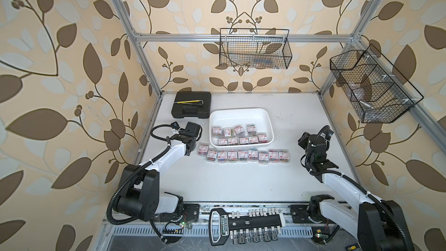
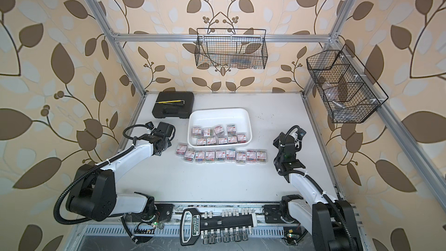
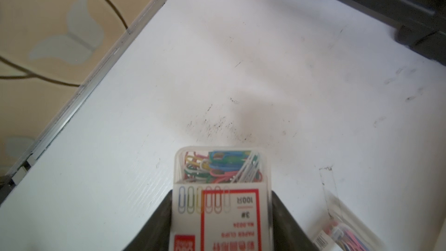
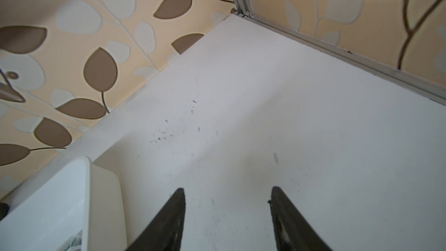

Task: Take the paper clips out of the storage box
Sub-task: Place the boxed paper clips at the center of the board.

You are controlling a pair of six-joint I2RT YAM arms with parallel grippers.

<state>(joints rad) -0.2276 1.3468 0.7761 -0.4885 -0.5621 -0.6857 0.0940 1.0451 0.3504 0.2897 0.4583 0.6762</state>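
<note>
My left gripper clamps one clip box by its sides, left of the storage box, likely bound for the row along its near wall. More paper clips lie inside it. My right gripper, right of it, gapes empty.

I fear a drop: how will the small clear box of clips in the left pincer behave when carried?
The clip box looks stiff: its flat walls are straight in the left pincer. Probably slippery, as the plastic is smooth. The loose clips inside may shift, but a flat box should not roll.
</note>
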